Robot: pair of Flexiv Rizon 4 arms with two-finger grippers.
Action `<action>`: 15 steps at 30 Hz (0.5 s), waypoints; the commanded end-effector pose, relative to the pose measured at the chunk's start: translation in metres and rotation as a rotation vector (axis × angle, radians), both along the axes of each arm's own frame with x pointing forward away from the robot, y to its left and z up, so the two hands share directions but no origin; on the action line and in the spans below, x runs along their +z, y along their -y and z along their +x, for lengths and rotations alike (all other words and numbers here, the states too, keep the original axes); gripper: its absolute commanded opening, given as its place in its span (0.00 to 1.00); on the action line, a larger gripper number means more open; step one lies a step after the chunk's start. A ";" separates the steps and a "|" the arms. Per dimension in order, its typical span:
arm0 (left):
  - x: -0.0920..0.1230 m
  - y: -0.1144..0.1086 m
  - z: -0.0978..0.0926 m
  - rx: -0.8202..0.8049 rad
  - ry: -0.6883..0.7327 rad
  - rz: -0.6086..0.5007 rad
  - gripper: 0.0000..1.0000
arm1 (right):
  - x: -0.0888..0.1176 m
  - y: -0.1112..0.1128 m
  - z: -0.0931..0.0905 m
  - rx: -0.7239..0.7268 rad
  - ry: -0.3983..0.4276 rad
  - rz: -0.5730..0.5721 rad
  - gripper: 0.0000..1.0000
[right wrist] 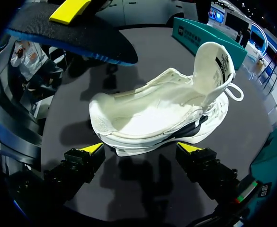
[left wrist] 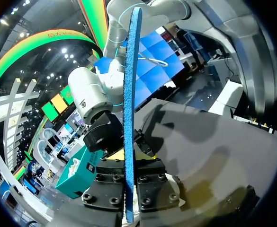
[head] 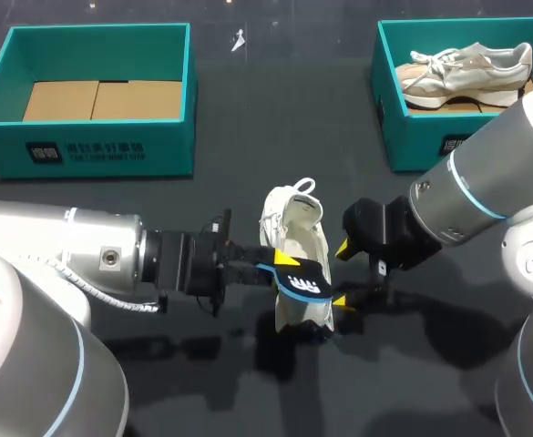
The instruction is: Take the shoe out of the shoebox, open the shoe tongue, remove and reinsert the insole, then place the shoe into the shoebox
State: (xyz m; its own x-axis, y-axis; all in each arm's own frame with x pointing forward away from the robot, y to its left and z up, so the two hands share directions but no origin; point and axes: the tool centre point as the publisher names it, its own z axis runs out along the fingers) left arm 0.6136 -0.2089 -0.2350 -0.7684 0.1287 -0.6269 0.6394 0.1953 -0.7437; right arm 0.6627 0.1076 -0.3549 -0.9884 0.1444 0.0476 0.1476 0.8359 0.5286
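Your left tool (left wrist: 129, 163) sits in the lower middle, its two black finger blocks pressed against either face of the blue insole (left wrist: 130, 94). You see the insole edge-on, a thin strip running straight out ahead of the fingers. Just behind it, your right arm (left wrist: 93, 92) comes down to the dark bench (left wrist: 200, 142), its black right tool (left wrist: 105, 135) close beyond the insole. A teal shoebox (left wrist: 79, 172) stands beside that tool.

The head camera looks down from above and behind on the whole table (head: 275, 118). The left wrist camera looks rightward, close along the insole (left wrist: 130, 94), seen edge-on. The right wrist camera faces left, near the shoe (right wrist: 152, 113). All three views share the insole.
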 end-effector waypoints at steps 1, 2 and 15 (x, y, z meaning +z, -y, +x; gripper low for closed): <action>-0.002 0.002 0.000 -0.029 0.000 -0.018 0.00 | 0.000 0.000 -0.001 -0.001 0.001 -0.001 1.00; -0.002 0.004 -0.001 -0.033 -0.005 -0.023 0.00 | 0.000 0.000 -0.001 -0.001 0.001 -0.001 1.00; -0.005 0.011 -0.003 -0.068 -0.009 -0.047 0.00 | 0.000 0.000 -0.001 -0.001 0.001 -0.001 1.00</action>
